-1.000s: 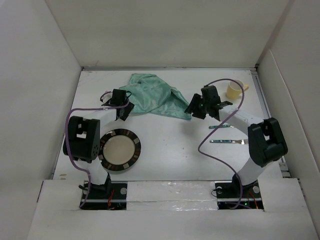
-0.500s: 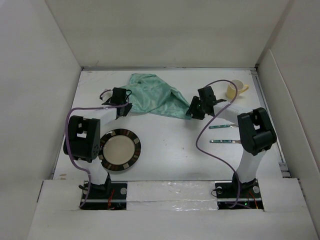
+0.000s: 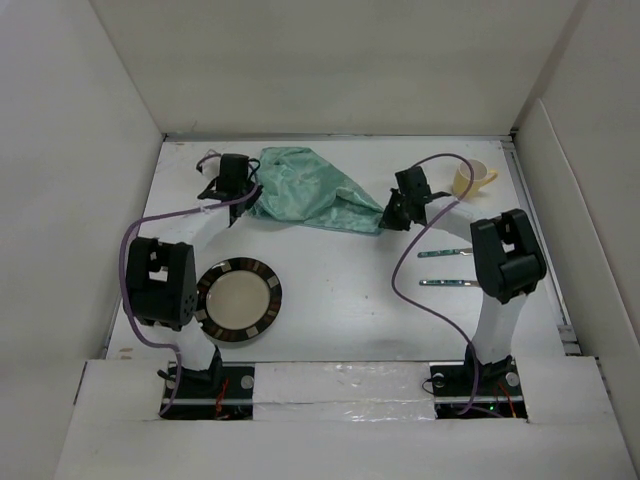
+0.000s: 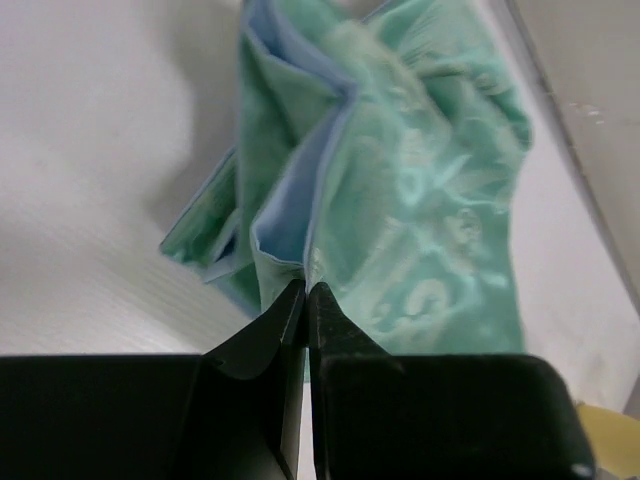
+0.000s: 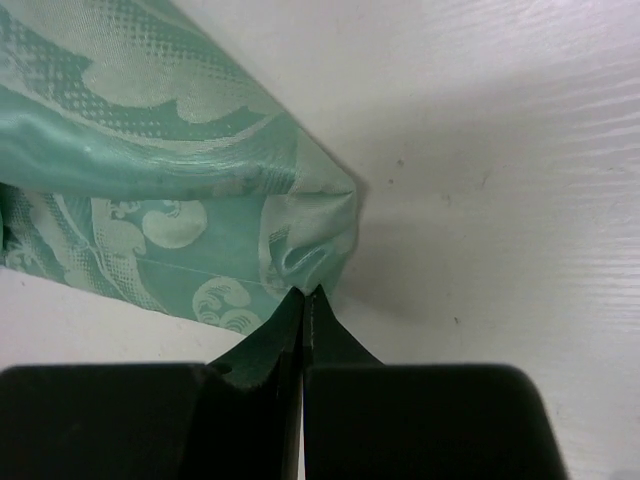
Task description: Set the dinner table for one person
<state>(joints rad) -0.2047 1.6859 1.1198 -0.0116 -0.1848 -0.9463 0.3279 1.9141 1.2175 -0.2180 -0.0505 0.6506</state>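
Spreading the cloth (image 3: 305, 195) seems the step, upper centre of dinner table (image 3: 350, 300); left gripper (image 4: 305, 290) and right gripper (image 5: 303, 295) each clamped on a cloth edge. Next, likely: pull apart evenly, lay flat.

bright, even, diffuse light washes the white dinner table (image 3: 330, 290) nearly featureless. soft grey shadows lie just beside the cloth (image 3: 300, 190). in the left wrist view the cloth is blurred and sheeny; the right wrist view is sharper.
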